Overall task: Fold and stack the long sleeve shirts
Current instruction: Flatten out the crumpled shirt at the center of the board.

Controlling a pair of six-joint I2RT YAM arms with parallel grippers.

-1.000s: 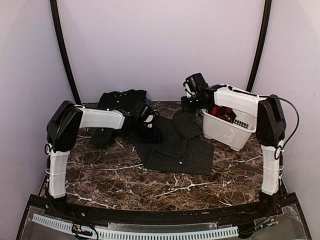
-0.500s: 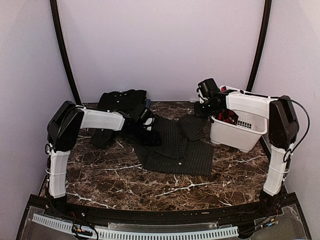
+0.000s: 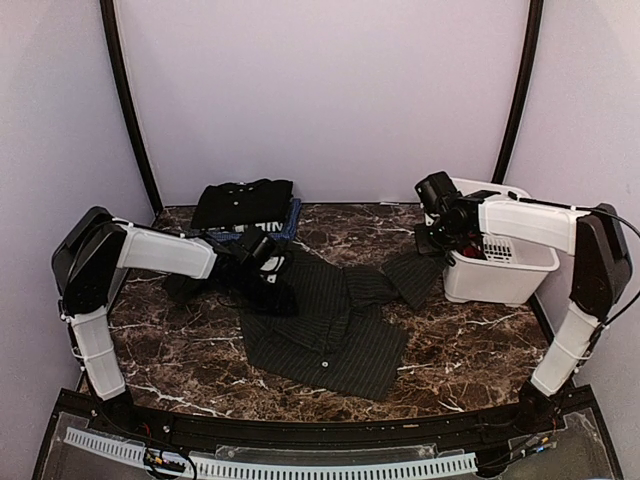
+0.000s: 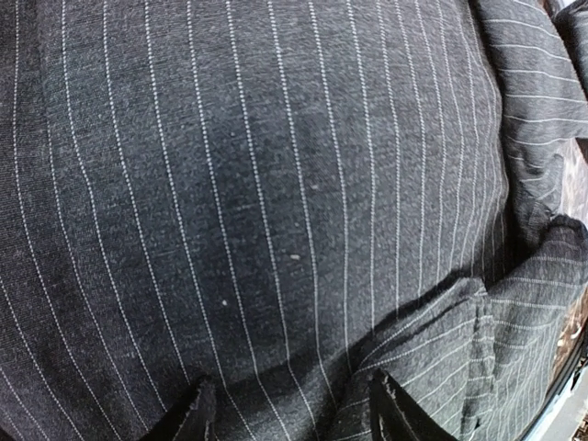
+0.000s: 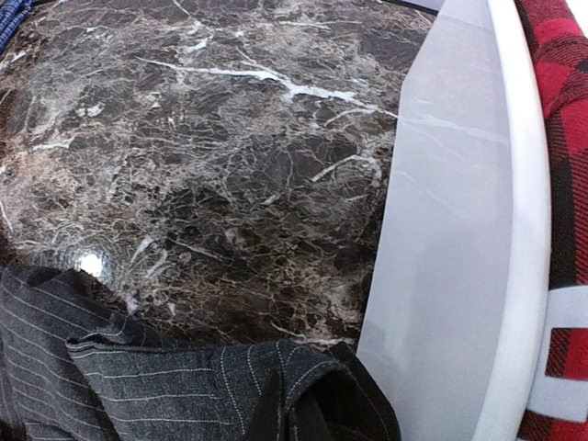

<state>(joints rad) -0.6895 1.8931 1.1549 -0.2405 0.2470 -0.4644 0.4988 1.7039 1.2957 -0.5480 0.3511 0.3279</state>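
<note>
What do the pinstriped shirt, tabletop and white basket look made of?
Pinstriped shirt: matte woven cloth, weave and soft folds visible. Tabletop: glossy marble or marble-look surface, white veins and a glare spot. White basket: probably smooth plastic, uniform moulded rim.

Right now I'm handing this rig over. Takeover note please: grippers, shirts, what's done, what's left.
Left gripper: down on the pinstripe shirt, cloth between its fingers, grip unclear.
Right gripper: shut on that shirt's sleeve end, beside the white basket.
The pinstripe shirt lies rumpled mid-table, unfolded.
Done: the black shirt with white lettering sits folded at the back on the blue shirt.
Left: fold the pinstripe shirt and stack it.
A red plaid cloth lies in the basket.
</note>
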